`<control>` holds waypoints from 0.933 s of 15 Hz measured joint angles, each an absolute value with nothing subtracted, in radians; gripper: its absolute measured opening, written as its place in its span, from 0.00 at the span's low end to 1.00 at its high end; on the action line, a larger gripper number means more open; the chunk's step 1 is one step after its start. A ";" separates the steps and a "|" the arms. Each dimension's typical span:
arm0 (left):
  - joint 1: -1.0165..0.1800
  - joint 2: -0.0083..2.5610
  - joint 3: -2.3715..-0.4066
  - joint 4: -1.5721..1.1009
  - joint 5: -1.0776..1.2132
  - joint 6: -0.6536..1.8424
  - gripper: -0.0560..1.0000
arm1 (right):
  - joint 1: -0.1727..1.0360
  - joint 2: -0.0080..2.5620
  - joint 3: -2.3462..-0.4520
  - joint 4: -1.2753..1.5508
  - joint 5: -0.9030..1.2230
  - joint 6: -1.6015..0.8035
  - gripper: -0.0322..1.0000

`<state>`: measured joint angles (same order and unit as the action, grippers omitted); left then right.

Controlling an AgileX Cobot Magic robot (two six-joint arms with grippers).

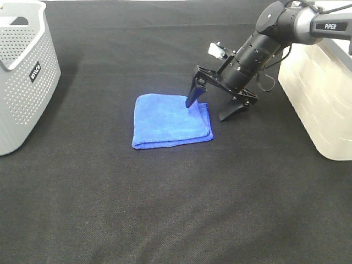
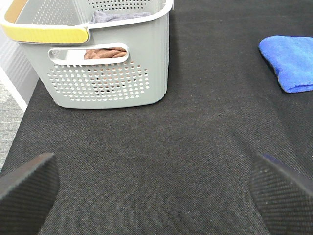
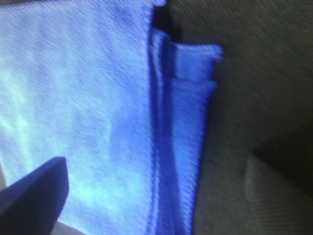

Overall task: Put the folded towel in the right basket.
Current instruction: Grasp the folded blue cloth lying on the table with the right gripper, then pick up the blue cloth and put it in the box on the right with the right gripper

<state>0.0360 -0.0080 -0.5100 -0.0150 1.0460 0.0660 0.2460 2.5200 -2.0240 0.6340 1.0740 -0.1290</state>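
- A folded blue towel [image 1: 171, 121] lies flat on the black desk [image 1: 165, 209], just left of the centre of the overhead frame and well apart from both baskets.
- The right gripper [image 1: 207, 111] reaches down from the upper right of the overhead frame. Its jaws are spread wide and straddle the towel's right edge.
- One finger [image 1: 191, 100] points down onto the towel's upper right part. The other finger [image 1: 228, 114] stands over bare desk, just beside the towel.
- Whether the finger on the cloth side actually presses on it cannot be told. The gripper has hold of nothing.
- The right wrist view shows the towel [image 3: 88, 107] up close, with its stacked layers showing at the folded edge between the two fingertips of the gripper [image 3: 156, 191].
- The white basket [image 1: 322, 104] stands at the right edge of the overhead frame, beyond the right arm.
- A grey perforated basket [image 1: 25, 82] stands at the far left edge of the overhead frame.
- In the left wrist view, the left gripper [image 2: 156, 196] hangs over bare desk with its jaws wide apart and empty.
- Ahead of it stands the grey basket [image 2: 107, 73], with brownish cloth showing through its handle slot.
- The towel [image 2: 291, 61] is off to one side of that view, far from the left gripper.
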 joint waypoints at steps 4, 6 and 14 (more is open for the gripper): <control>0.036 -0.008 -0.510 -0.015 1.046 0.066 0.99 | 0.350 2.563 -2.039 0.732 1.020 -0.130 0.83; 0.036 -0.008 -0.510 -0.015 1.046 0.066 0.99 | 0.424 2.576 -2.039 0.731 0.961 -0.131 0.58; 0.036 -0.008 -0.510 -0.015 1.046 0.066 0.99 | 0.443 2.580 -2.182 0.617 1.092 -0.132 0.26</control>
